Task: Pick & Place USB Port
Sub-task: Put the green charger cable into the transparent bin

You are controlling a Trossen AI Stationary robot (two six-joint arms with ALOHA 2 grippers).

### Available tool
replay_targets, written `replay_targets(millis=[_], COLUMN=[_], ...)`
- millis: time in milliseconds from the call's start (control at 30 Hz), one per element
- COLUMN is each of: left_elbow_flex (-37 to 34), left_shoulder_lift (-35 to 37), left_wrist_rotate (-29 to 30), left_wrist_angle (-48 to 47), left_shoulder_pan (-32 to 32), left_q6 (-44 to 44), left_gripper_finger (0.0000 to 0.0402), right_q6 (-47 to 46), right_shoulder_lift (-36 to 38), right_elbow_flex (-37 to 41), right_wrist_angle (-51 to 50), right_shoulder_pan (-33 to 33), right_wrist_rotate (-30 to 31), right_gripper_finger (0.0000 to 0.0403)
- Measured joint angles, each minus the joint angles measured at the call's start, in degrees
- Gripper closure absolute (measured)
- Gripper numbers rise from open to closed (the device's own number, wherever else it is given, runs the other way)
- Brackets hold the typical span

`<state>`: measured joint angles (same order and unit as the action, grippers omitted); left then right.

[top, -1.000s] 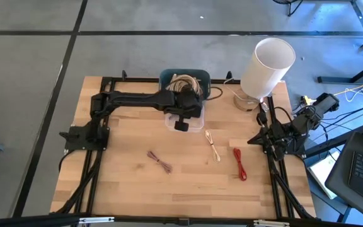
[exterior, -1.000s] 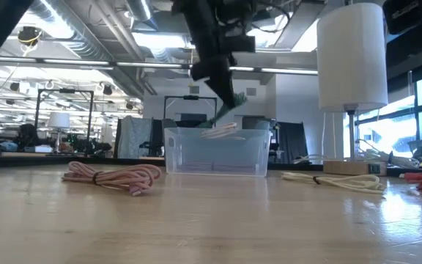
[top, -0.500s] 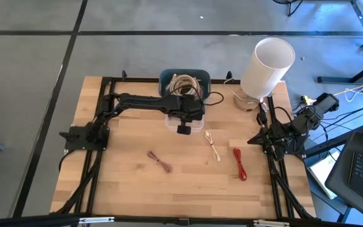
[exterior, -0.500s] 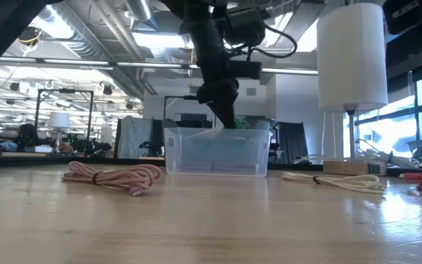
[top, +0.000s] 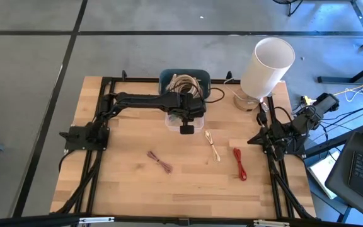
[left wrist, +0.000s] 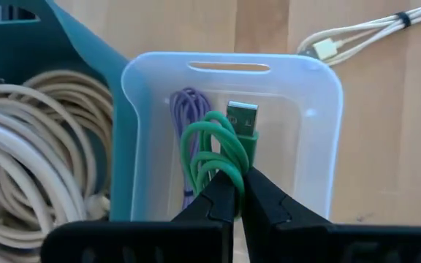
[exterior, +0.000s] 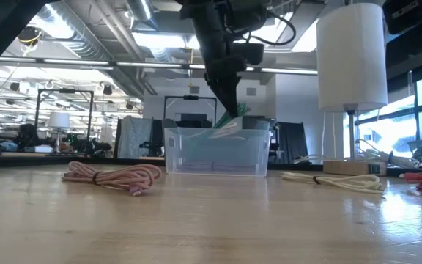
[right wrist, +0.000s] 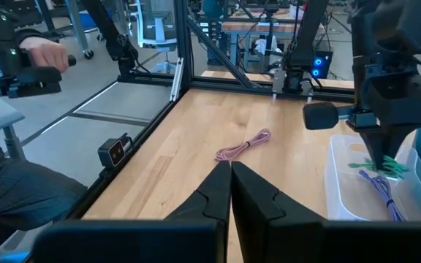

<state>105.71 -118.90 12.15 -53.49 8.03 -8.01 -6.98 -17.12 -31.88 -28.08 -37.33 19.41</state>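
- A green coiled USB cable [left wrist: 221,150], with a metal plug at its end, hangs over the inside of a clear plastic rectangular bin [left wrist: 320,153]; it is pinched between the two dark fingers of the left pincer [left wrist: 240,191].
- The left pincer is clamped on the green cable, fingertips pressed together around the loops. In the low view the cable's coil tilts across the bin's rim [exterior: 229,125].
- A purple coiled cable [left wrist: 183,117] lies on the bin's floor, just beside the green one.
- Touching the clear bin on its far side is a teal plastic bin [top: 169,76] holding a heap of cream-coloured cables [top: 185,84].
- On the wooden tabletop [top: 137,189], nearer the front edge, lie three bundled cables well apart from one another: a pink one [top: 160,162], a cream one [top: 213,146] and a red one [top: 239,163].
- A white cylindrical lamp shade on a round wooden base [top: 265,66] stands at the tabletop's far right corner.
- The right pincer [right wrist: 230,175] waits at the tabletop's right edge, its fingers together and holding nothing.
- In the right wrist view, a person's hand [right wrist: 44,52] grips a dark handle beyond the tabletop.
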Motion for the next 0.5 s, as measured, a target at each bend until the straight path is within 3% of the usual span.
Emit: replay_targets(millis=[300,500], left_elbow_flex=[0.0,0.0], left_shoulder_lift=[-0.43,-1.56], left_wrist_rotate=[0.18,-3.67], left_wrist_angle=[-0.68,1.5], left_shoulder_pan=[2.1,3.9], left_q6=[2.23,3.56], left_gripper_finger=[0.0398,0.0398], right_q6=[0.0,0.0], right_shoulder_lift=[0.0,0.0], right_elbow_flex=[0.0,0.0], right_wrist_angle=[-0.01,-0.02], right_shoulder_pan=[0.0,0.01], right_wrist_rotate=[0.0,-0.01], right_gripper_finger=[0.0386,0.0386])
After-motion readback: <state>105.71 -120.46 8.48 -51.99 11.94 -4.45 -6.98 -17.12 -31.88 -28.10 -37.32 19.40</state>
